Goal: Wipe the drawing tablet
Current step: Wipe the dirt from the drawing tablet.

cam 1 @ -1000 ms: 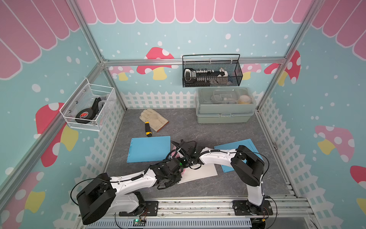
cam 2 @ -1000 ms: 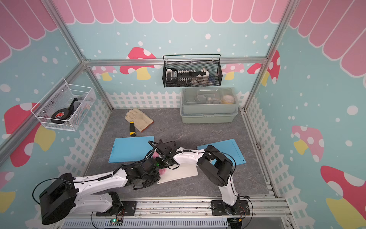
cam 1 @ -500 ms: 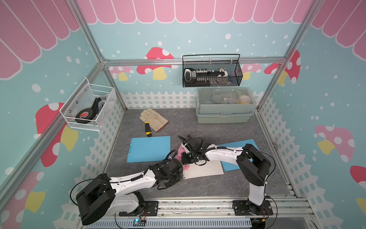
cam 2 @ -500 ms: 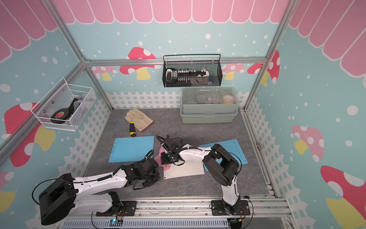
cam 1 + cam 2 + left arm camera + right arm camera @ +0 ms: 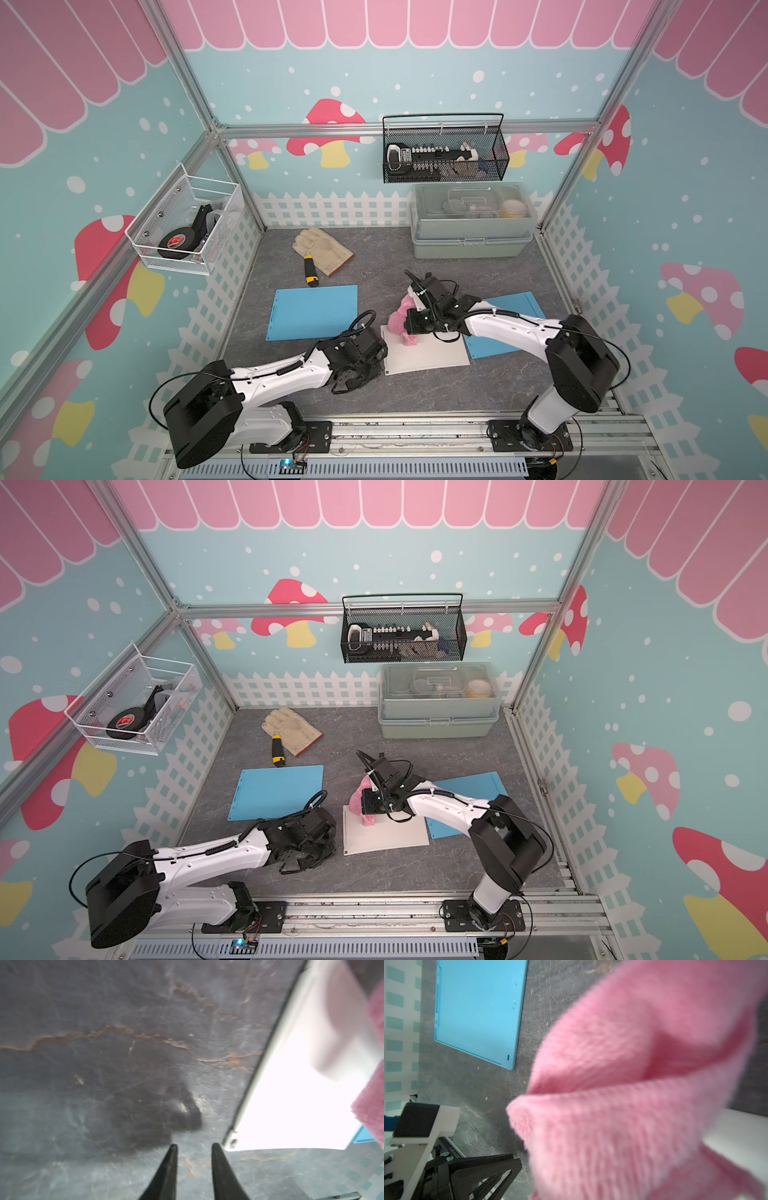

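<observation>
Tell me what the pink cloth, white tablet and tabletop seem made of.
Pink cloth: likely fleece or microfibre; fuzzy nap.
White tablet: probably smooth plastic; flat, thin rim.
Tabletop: dark stone look with rusty veins; real slate or print, unclear.

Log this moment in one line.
left gripper: open, empty, beside drawing tablet | right gripper: shut on pink cloth | cloth: at tablet's corner, contact unclear

Pink cloth (image 5: 400, 321), white tablet (image 5: 432, 355), grey veined tabletop (image 5: 415, 390).

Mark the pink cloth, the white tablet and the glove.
pink cloth (image 5: 398, 322): in a top view, its bunched middle.
white tablet (image 5: 430, 354): in a top view, bare surface near its front edge.
glove (image 5: 322, 249): in a top view, its palm.
</observation>
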{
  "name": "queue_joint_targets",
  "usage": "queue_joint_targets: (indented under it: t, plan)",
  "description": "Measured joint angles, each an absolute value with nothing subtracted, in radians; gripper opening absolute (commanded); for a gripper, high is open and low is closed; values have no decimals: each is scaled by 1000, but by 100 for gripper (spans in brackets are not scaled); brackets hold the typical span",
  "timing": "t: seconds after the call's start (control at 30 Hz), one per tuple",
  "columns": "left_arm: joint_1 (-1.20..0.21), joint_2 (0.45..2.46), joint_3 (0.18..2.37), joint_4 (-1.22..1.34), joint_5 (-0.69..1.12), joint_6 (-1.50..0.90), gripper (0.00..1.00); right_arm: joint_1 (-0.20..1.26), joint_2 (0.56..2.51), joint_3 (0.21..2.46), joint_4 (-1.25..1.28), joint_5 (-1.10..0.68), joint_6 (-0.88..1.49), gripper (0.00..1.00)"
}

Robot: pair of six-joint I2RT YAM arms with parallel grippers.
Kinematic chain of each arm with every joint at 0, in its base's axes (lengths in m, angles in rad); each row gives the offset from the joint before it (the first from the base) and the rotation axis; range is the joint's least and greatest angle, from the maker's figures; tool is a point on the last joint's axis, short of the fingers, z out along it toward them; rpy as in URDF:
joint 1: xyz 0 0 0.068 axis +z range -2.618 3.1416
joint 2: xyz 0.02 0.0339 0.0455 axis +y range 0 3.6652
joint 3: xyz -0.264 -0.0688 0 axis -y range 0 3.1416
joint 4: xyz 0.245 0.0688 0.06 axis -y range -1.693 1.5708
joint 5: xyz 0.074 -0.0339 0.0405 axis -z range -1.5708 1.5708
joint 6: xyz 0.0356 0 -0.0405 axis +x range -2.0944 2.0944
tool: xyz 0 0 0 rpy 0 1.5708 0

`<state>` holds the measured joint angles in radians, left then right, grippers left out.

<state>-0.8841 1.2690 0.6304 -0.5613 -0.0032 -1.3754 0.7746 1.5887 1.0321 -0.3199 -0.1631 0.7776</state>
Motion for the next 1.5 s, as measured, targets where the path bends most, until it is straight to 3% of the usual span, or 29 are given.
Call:
queue_joint_targets:
  t: [0.23, 0.6, 0.93, 1.3, 1.5]
  plan:
    - [-760, 1427, 868, -591, 15, -1283, 48, 774, 1412, 836, -348, -13, 793, 0]
    - [-673, 1731, 1023, -614, 49, -1124, 39, 846, 1393, 729, -289, 98, 813, 0]
    - [-673, 1744, 1024, -611, 49, -1095, 25, 1041, 1637, 859, -137, 43, 901, 0]
    - [-670, 1732, 1001, -569, 57, -1095, 20, 990, 1485, 735, -148, 102, 971, 0]
    - [-662, 1728, 992, -564, 66, -1088, 19, 1117, 1651, 859, -107, 74, 965, 0]
